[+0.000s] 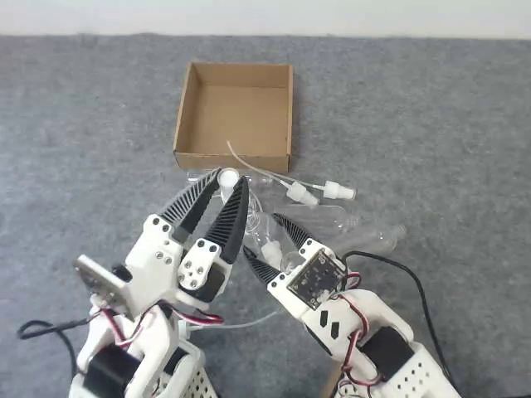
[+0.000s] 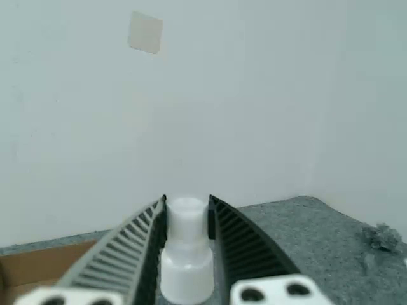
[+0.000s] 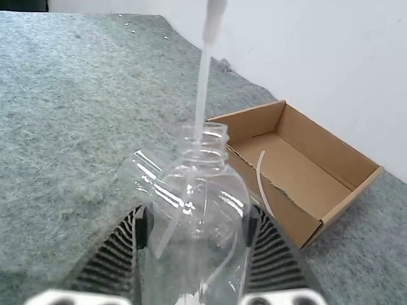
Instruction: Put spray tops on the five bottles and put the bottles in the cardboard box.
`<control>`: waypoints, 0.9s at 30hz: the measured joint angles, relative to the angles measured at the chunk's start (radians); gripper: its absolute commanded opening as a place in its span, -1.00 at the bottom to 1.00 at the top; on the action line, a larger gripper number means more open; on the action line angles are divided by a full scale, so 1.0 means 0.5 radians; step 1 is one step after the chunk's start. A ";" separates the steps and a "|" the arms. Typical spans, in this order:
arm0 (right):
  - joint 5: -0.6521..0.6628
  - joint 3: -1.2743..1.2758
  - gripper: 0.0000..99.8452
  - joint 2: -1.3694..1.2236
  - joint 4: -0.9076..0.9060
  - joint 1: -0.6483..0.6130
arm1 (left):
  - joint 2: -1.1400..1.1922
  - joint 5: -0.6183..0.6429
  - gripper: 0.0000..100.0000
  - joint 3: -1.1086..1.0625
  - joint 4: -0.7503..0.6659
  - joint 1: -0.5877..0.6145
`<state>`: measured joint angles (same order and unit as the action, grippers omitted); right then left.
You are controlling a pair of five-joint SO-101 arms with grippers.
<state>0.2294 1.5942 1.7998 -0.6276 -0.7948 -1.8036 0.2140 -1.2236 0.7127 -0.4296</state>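
While the left pincer is clamped on a white spray top, holding it just off the near wall of the cardboard box, the right pincer is closed around a clear bottle a little further from the box, on the arms' side. The top's thin dip tube hangs down and appears to run through the bottle's open neck, with the cap apart from the rim. No bottle lies inside the box. Two loose spray tops and spare bottles lie on the grey bench near the box's front corner, and a thin tube drapes over its front wall.

Misalignment seems the main risk. The bottle does not look square to the tube, so a cap lowered straight could catch the rim's edge and skid off rather than seat. The limp tube could buckle inside. A thin bottle may also squash or twist if pressed hard, and a slip would scatter the tops beside the box.
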 measured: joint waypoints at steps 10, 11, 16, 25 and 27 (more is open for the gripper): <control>0.000 -0.028 -0.99 0.000 -0.006 -0.003 | 0.000 -0.006 -0.97 -0.043 0.043 -0.006; 0.000 -0.040 -0.99 0.000 -0.006 -0.003 | 0.000 -0.006 -0.97 -0.043 0.043 -0.006; 0.000 -0.055 -0.99 0.000 0.064 -0.003 | 0.000 -0.006 -0.97 -0.043 0.086 -0.006; 0.003 -0.055 -0.99 -0.003 0.245 -0.006 | 0.000 0.009 -0.97 -0.043 0.101 0.110; 0.003 -0.055 -0.99 -0.003 0.285 -0.006 | 0.000 0.049 -0.97 -0.043 0.101 0.117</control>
<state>0.2309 1.5666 1.7983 -0.4849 -0.7979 -1.8036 0.2386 -1.2451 0.7633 -0.3713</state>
